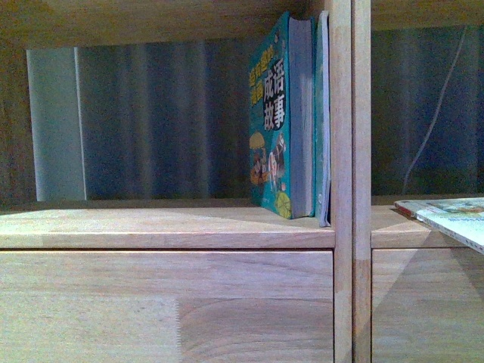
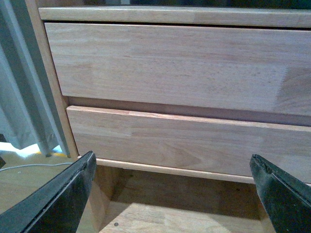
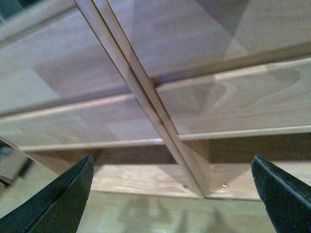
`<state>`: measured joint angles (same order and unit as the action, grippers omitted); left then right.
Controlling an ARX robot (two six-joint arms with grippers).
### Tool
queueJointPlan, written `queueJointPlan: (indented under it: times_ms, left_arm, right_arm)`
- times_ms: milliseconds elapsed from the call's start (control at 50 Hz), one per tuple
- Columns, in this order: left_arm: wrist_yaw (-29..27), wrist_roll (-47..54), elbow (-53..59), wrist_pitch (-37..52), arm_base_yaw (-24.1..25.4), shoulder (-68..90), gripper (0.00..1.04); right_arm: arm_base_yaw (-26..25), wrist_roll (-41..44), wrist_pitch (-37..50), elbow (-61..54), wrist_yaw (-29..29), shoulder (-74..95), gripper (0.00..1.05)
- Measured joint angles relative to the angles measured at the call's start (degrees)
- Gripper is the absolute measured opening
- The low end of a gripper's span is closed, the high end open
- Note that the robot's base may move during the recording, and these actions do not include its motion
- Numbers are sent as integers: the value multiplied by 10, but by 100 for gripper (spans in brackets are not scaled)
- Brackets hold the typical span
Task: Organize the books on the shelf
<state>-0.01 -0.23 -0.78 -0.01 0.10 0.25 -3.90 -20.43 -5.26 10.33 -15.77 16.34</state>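
Through the front camera I am looking straight into the light natural-wood shelf [image 1: 166, 227]. The thick teal book with large Chinese characters [image 1: 271, 121] stands upright at the right end of the left cubby. The slim teal book [image 1: 324, 113] stands just beside it, squeezed between it and the vertical wooden divider [image 1: 342, 151]. In the cubby to the right, the thin white-and-blue paperback [image 1: 454, 215] lies flat on the shelf board, partly cut off by the frame edge. A grey curtain [image 1: 57, 121] shows through the open back of the left cubby. Plain wooden drawer fronts [image 1: 166, 302] sit directly below both cubbies.

On the left wrist camera, the black left fingers [image 2: 63, 199] are spread wide with only air between them. They face two stacked drawer fronts low on the unit, close to the wood-coloured floor [image 2: 34, 182], with the curtain off to one side.

The right wrist picture is tilted and a little soft. There the black right fingers [image 3: 58, 199] are likewise spread apart and hold nothing. The divider runs between drawer fronts in the gap between them.

So all three books are up in the cubbies above the drawers. Both pairs of fingers are down at drawer level, well apart from the books and touching none of them.
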Motion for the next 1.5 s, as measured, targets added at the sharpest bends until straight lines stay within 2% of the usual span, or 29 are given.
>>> queueJointPlan:
  times_ms: [100,200,460,740,1060,1180,1240,1300,1400,1500]
  left_arm:
    - [0,0,0,0,0,0,97]
    - [0,0,0,0,0,0,97]
    - [0,0,0,0,0,0,97]
    - [0,0,0,0,0,0,97]
    - [0,0,0,0,0,0,97]
    - [0,0,0,0,0,0,97]
    - [0,0,0,0,0,0,97]
    - [0,0,0,0,0,0,97]
    - [0,0,0,0,0,0,97]
    - [0,0,0,0,0,0,97]
  right_arm:
    - [23,-131,115,64,2,112,98]
    - [24,-206,184,105,4,199,98]
    - [-35,-412,260,185,-2,415,98]
    - [-74,-496,329,232,17,499,98]
    - [-59,-550,346,263,59,526,97]
    - [-49,-552,346,263,70,526,78]
    - [-42,-552,346,263,73,525,64]
    - [-41,-551,346,263,74,524,57]
    - [-38,-550,346,256,76,514,40]
    - [-36,-548,349,243,78,502,19]
